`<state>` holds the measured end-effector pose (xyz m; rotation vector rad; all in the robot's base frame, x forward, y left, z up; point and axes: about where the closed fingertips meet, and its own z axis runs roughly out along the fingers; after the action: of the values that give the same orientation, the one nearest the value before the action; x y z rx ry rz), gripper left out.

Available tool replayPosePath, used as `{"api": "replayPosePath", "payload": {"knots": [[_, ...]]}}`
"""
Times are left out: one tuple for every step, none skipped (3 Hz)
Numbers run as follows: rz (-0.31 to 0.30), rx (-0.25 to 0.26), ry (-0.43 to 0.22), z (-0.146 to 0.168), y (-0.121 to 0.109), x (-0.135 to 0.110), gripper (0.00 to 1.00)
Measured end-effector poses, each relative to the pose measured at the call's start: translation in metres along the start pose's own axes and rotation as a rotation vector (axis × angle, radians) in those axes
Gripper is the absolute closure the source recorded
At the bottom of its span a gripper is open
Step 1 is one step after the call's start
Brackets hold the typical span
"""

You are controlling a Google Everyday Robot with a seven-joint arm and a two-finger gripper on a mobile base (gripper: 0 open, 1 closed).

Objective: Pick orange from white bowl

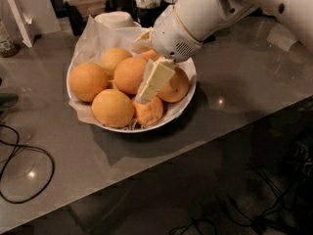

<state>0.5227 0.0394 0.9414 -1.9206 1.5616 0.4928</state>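
The white bowl (pixel 188 94), lined with crumpled white paper, stands on the grey table and holds several oranges. A large, smooth, deep-orange one (pixel 128 75) lies in the middle, with others at the left (pixel 88 81) and front (pixel 112 107). A lumpy orange (pixel 150 112) lies at the front right and a dotted one (pixel 175 87) at the right. My gripper (pixel 143 99) reaches down from the white arm at the upper right into the bowl. Its tip is just right of the middle orange and above the lumpy one. It hides part of the back oranges.
A small white upturned cup (pixel 115 18) stands just behind the bowl. A black cable (pixel 29 153) loops on the table at the left. A white card (pixel 18 17) and a bottle (pixel 5 39) stand at the far left. The table's front edge (pixel 210 143) runs diagonally, with dark floor and cables below.
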Motion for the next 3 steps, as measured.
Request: {"api": "replayPosePath", "payload": {"knots": [[0.000, 0.000, 0.000, 0.000, 0.000, 0.000, 0.26], [0.013, -0.019, 0.004, 0.010, -0.010, 0.010, 0.23], [0.036, -0.047, 0.014, 0.022, -0.020, 0.025, 0.16]]}}
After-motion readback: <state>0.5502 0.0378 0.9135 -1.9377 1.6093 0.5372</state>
